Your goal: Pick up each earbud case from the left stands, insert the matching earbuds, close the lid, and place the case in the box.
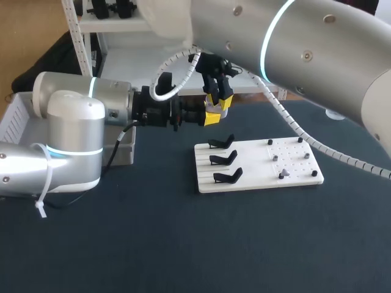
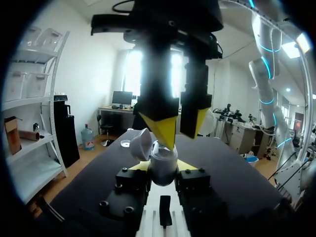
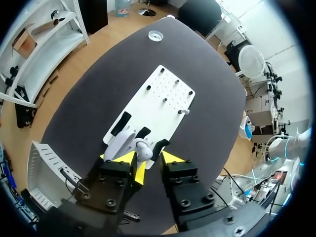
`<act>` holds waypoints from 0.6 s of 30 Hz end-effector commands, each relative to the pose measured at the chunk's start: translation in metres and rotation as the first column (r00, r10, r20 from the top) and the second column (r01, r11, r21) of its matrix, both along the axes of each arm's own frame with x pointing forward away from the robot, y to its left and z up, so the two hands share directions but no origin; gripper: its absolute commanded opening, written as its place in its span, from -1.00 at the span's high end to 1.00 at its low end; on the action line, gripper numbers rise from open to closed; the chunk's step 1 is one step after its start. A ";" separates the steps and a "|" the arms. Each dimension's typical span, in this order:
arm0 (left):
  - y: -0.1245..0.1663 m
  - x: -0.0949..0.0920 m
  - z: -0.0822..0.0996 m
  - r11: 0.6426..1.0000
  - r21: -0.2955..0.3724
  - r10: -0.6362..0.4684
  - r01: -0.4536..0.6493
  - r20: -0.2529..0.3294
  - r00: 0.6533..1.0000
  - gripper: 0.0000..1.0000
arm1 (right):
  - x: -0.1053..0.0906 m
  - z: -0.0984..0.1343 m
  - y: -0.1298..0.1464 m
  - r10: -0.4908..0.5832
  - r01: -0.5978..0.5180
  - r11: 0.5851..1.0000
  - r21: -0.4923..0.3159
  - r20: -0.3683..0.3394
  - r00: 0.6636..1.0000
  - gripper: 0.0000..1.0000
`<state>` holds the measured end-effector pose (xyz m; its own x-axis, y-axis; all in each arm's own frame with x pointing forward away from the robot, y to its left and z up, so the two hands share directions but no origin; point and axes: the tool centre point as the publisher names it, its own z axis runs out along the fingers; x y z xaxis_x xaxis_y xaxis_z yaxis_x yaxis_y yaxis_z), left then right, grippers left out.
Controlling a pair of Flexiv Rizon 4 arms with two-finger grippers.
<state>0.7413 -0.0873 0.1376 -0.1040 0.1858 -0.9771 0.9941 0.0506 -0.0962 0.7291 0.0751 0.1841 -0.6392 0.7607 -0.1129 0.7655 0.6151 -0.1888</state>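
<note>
Left hand (image 2: 164, 165) clamps glossy rounded white case (image 2: 163, 174), lid (image 2: 140, 143) up; right hand (image 3: 149, 159) parted above.

case (image 2: 163, 168): pale grey, rounded, lid tipped open, gripped upright in the left hand (image 1: 211, 115)
stands (image 1: 223, 159): three black, in a row on the white board (image 1: 256, 183)
earbud (image 1: 281, 176): small, grey, on the board's pegged half

Soft, even daylight fills the head view: the white stand board (image 1: 256, 168) shines against the dark counter (image 1: 183, 244), and shadows are faint. In the left wrist view, glare behind the right gripper (image 2: 180, 126) makes it a silhouette, while the earbud case (image 2: 163, 169) under it stays pale grey.
</note>
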 end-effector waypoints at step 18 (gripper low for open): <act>0.000 -0.001 0.001 1.000 -0.002 0.004 -0.004 0.002 1.000 1.00 | -0.001 0.016 0.001 -0.008 0.008 1.000 0.009 0.025 1.000 0.28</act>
<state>0.7417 -0.0874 0.1393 -0.1033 0.1848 -0.9773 0.9941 0.0510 -0.0955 0.7313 0.0776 0.1945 -0.6317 0.7653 -0.1231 0.7732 0.6106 -0.1715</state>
